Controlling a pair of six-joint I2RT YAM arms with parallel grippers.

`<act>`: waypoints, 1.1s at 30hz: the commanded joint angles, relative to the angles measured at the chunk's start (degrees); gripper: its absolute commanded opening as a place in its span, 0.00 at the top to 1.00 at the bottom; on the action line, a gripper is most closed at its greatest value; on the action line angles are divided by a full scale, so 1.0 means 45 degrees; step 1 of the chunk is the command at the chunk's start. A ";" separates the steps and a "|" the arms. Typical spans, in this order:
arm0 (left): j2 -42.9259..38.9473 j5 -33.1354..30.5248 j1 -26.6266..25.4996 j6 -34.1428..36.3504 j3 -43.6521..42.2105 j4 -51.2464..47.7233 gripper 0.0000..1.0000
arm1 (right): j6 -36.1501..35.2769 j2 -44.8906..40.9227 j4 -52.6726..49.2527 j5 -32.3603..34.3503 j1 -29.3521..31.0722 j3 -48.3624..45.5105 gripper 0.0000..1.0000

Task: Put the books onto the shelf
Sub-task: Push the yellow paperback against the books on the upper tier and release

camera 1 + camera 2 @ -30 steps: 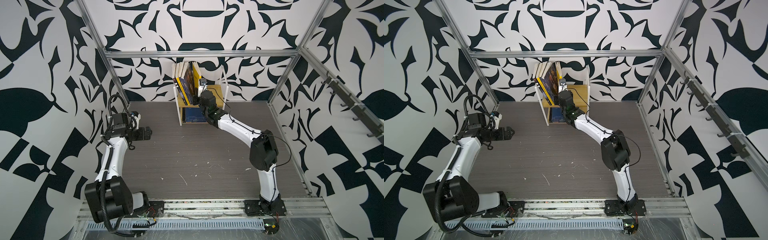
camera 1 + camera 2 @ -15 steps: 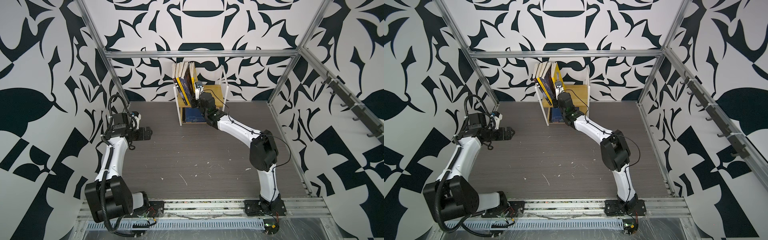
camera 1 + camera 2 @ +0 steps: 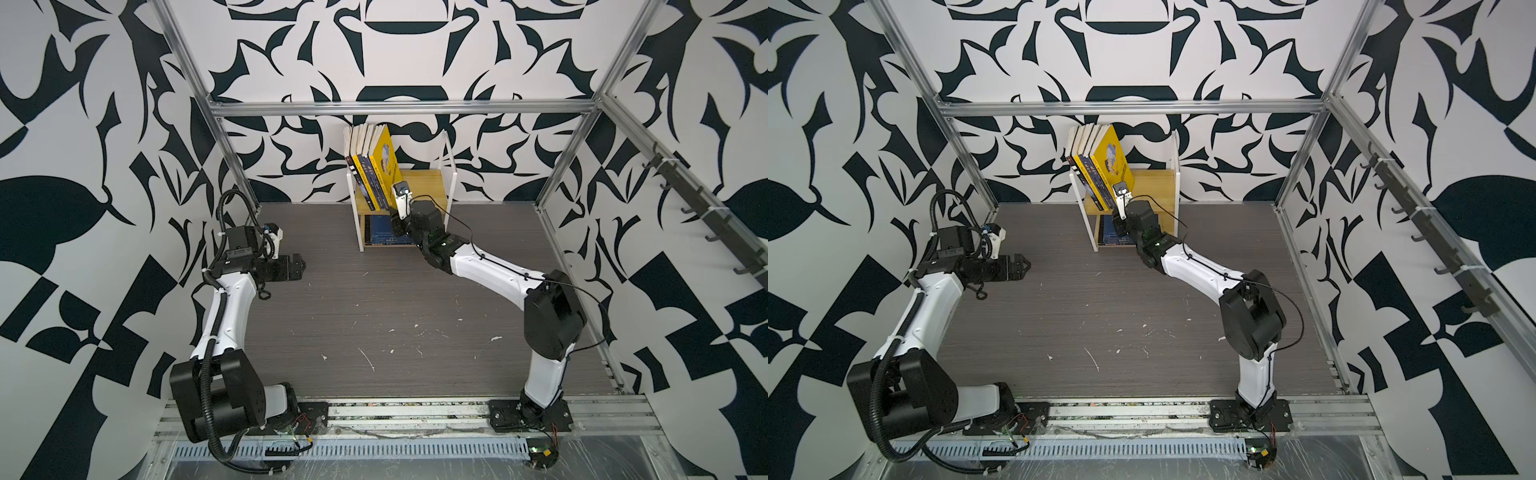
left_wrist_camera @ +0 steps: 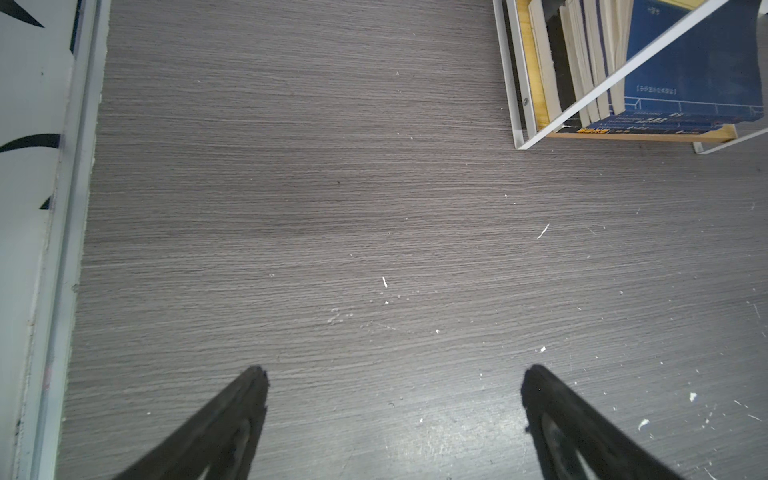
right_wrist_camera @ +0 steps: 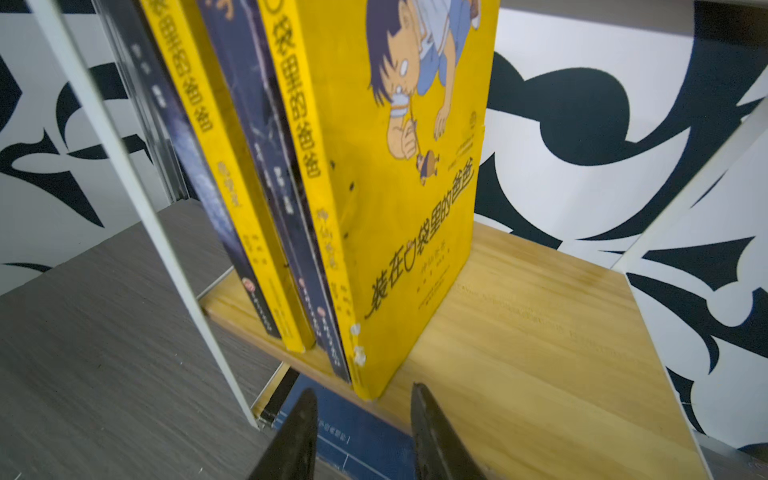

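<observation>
Looks down past the left hand [image 4: 397, 374] onto a grey wood-grain bench [image 4: 332, 208]. Shows both dark fingers [image 4: 232, 419] spread wide apart above that surface. Picks up small white flecks [image 4: 384, 282] scattered over the grain, thicker near one finger. Catches the shelf [image 4: 519, 104] well beyond the fingertips, at a corner of the view: thin white frame, light wooden board. Finds books [image 4: 582, 62] there side by side, pale page edges showing, next to a navy cover [image 4: 698, 75] lying flat. Takes in a metal rail [image 4: 70, 166] along the bench's opposite edge, against a black-and-white patterned wall [image 4: 25, 83].
</observation>
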 commanded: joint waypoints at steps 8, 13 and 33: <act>0.0301 0.0550 0.0010 -0.0188 0.0053 -0.0204 0.00 | 0.0294 -0.1085 -0.0237 0.0872 -0.0410 0.0106 0.76; 0.0086 0.0664 0.0007 -0.0230 -0.0084 -0.0144 0.01 | 0.0397 0.0078 -0.1033 0.1076 -0.1162 0.1826 0.91; -0.0299 0.0551 -0.0029 -0.0418 -0.0135 -0.0158 0.01 | 0.2528 0.6580 -0.3161 -0.1559 -0.2369 0.9800 1.00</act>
